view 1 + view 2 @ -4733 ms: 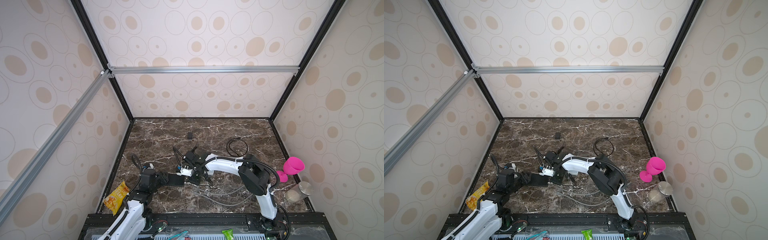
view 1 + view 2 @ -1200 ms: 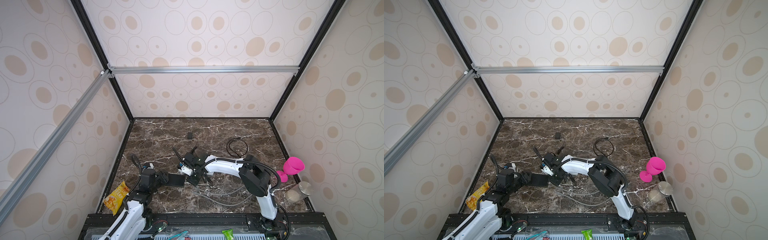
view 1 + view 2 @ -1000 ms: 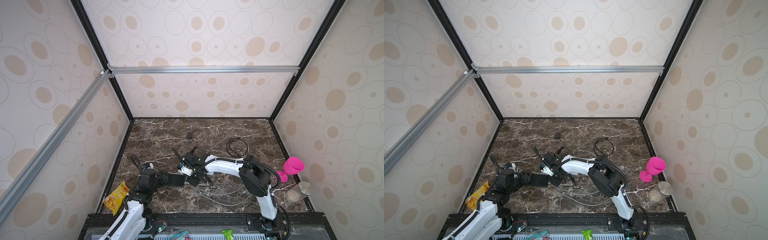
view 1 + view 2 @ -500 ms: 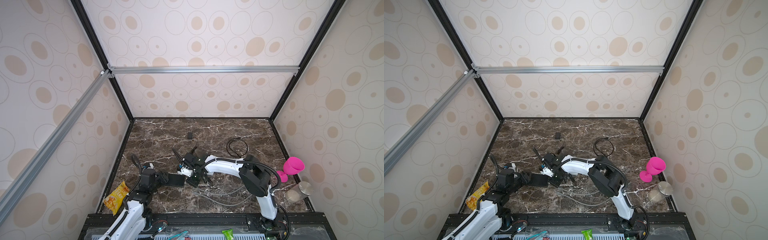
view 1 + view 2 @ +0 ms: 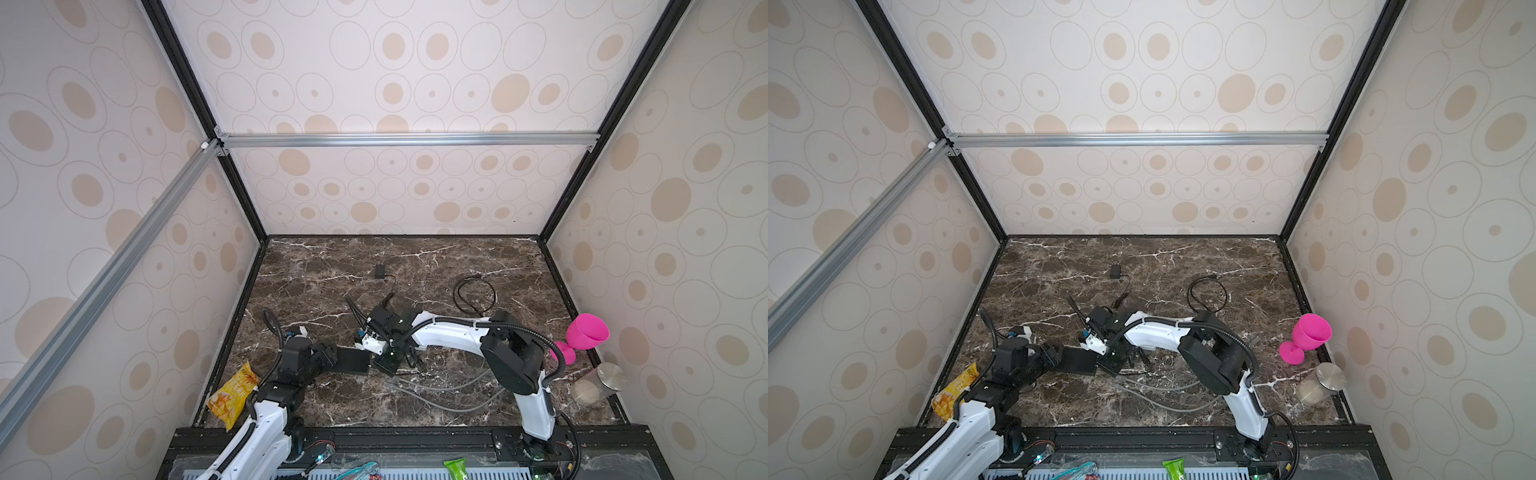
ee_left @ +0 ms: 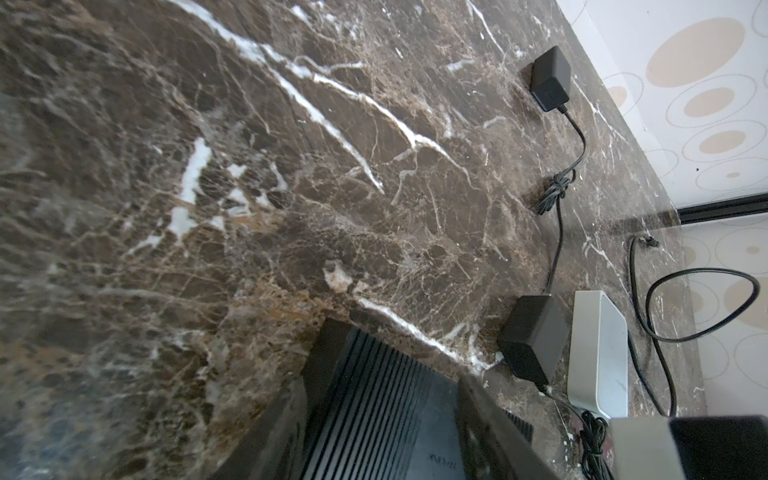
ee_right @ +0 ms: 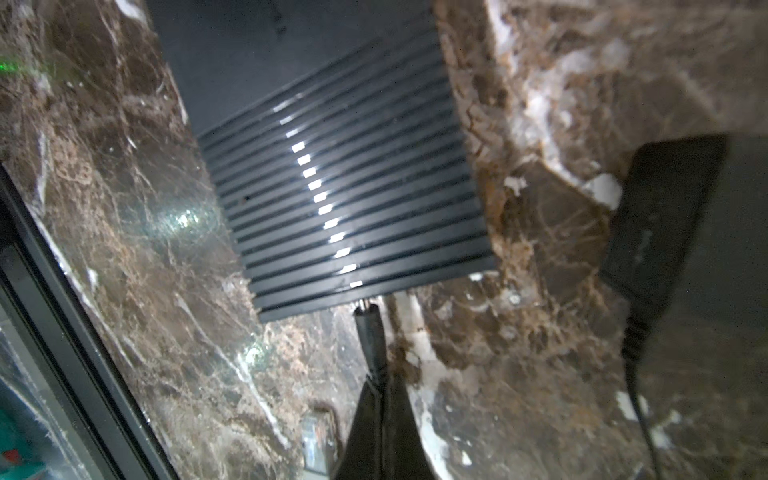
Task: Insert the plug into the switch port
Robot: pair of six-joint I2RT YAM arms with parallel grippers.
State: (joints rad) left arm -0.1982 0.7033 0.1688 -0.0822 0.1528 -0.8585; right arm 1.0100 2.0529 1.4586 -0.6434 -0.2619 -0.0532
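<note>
Right arm reaches low, right hand (image 7: 376, 388) pinching plug (image 7: 370, 330) at switch (image 7: 340, 195) edge; left hand (image 5: 330, 359) clasps switch.

Both arms share 1 build: glossy white, rounded shells alternating with matte black joint housings. The left arm (image 5: 266, 436) has a white lower link and black blocks toward its wrist. The right arm (image 5: 451, 334) has a long white forearm and a large, rounded black elbow housing (image 5: 513, 363). A black corrugated hose (image 5: 559, 357) loops beside that elbow, and a similar one arcs over the left wrist. A thin black cable (image 5: 457, 319) runs along the white forearm. A white wrist block (image 5: 370, 343) carries a small blue part. The left gripper (image 5: 334, 359) and the right gripper (image 7: 376, 382) are black; the right one ends in 2 dark, tapering fingers (image 7: 365, 428).
</note>
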